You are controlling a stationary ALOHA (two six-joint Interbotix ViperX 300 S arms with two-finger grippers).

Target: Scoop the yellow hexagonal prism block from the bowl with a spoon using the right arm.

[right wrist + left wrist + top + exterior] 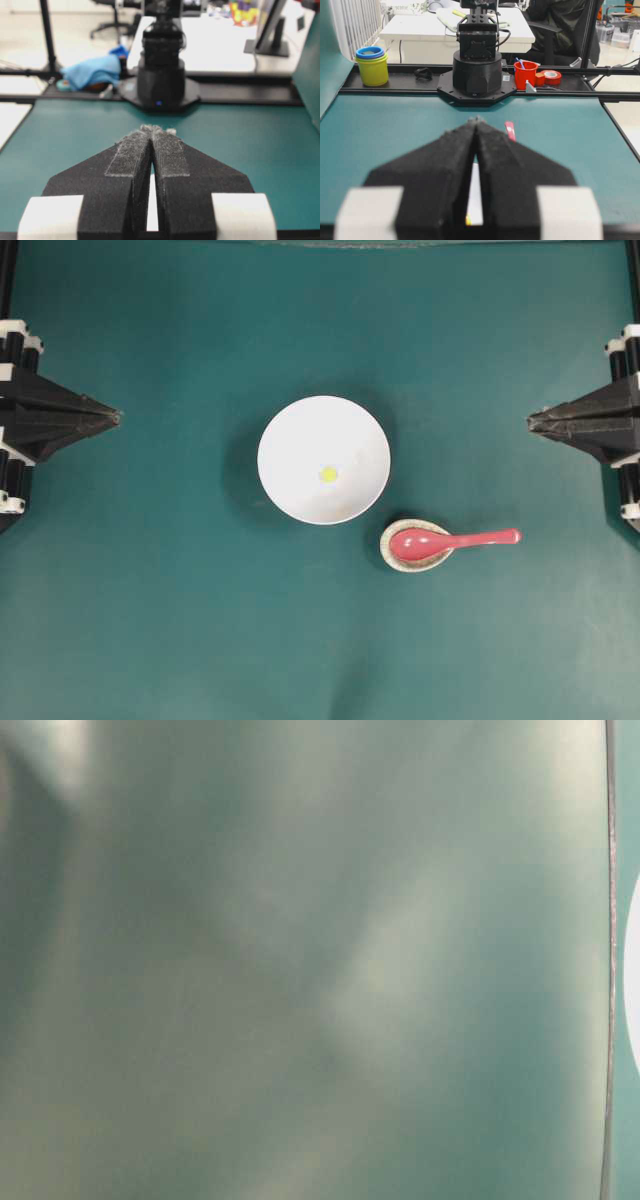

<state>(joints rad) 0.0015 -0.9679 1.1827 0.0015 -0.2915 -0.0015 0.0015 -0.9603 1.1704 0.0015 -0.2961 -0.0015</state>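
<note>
Left jaws: left gripper [476, 121] closed to a point, empty, filling the foreground of its wrist view; parked at the left edge of the overhead view [112, 417].
Right jaws: right gripper [156, 129] closed tip to tip, gripping nothing; parked at the right edge of the overhead view [533, 422], well apart from all items.
Bowl: white bowl [300, 445] upright at the centre of the desk [150, 590], between the two grippers.
Block: yellow block [328, 474] inside the bowl, resting on its floor, slightly right of centre.
Spoon: pink-red spoon [450, 539] lying with its head in a small speckled spoon rest [392, 556], just beside the bowl's lower right; handle pointing toward the right arm's side.
Table-level view: blurred teal surface, with a white sliver at the right edge.
</note>
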